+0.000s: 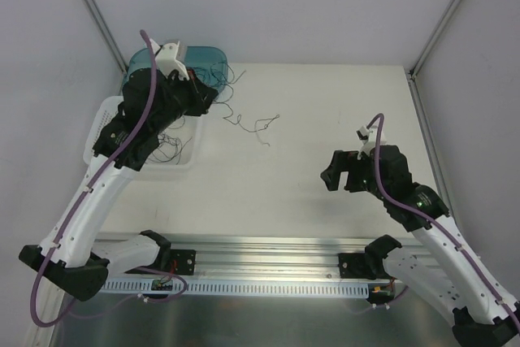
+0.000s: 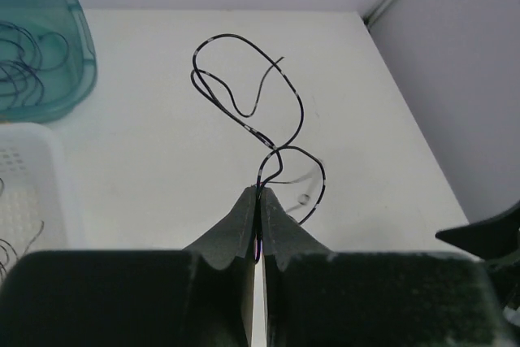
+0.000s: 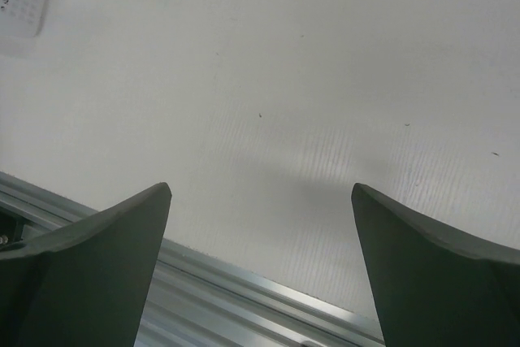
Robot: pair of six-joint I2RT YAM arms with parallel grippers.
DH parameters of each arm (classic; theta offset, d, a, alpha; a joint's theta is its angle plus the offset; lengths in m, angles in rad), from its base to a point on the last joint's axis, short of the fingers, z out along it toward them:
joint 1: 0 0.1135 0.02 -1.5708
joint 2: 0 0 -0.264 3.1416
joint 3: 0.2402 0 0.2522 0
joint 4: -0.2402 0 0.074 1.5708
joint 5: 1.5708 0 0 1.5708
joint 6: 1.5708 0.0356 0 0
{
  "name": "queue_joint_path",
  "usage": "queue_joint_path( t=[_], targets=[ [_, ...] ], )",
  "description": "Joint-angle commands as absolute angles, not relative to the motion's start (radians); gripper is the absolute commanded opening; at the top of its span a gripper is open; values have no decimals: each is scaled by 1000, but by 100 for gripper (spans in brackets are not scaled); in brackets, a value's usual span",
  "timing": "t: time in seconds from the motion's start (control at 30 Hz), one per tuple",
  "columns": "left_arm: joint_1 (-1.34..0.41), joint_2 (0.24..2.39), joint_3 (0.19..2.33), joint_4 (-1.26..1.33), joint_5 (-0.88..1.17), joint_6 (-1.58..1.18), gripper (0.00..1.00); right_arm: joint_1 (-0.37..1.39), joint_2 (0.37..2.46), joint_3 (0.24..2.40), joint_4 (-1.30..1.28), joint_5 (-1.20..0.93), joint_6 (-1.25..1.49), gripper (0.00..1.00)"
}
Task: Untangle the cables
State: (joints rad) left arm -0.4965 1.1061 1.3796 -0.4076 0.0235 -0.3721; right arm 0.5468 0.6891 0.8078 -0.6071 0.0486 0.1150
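Note:
My left gripper (image 2: 260,193) is shut on one thin dark cable (image 2: 246,79), pinched at the fingertips; the cable curls out ahead in loose loops over the white table. In the top view the left gripper (image 1: 213,101) is beside the teal bin, and the thin cable (image 1: 253,124) trails right from it. More cables lie in the teal bin (image 2: 57,79) and in the white basket (image 1: 180,154). My right gripper (image 1: 335,174) is open and empty above the table's right side, with nothing between its fingers (image 3: 122,241).
The teal bin (image 1: 213,56) stands at the back left, the white perforated basket (image 2: 32,176) just in front of it under the left arm. A metal rail (image 1: 268,266) runs along the near edge. Enclosure walls stand at the back, left and right.

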Motion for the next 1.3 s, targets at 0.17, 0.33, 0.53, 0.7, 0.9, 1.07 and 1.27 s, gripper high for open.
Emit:
queue_joint_path(
  t=[0.17,0.33,0.53,0.7,0.9,1.07,1.27],
  targets=[
    [-241,1123,1525,-425,5,-318,0,548,643,819,-670,69,78,100],
    [-65,1129,1537,-433,5,-322,0,546,614,815,-689,75,66,97],
    [92,1167,1470,-431,-28,-311,0,546,611,811,-703,64,58,97],
    [184,1242,1329,-400,-45,-325,11,548,609,811,-706,63,58,97],
    [238,1293,1230,-396,-37,-339,40,546,594,822,-729,71,51,97],
    [250,1178,1183,-402,-54,-316,96,548,568,831,-764,100,41,97],
    [252,984,1154,-469,-52,-269,99,546,525,867,-814,155,34,97]
  ],
)
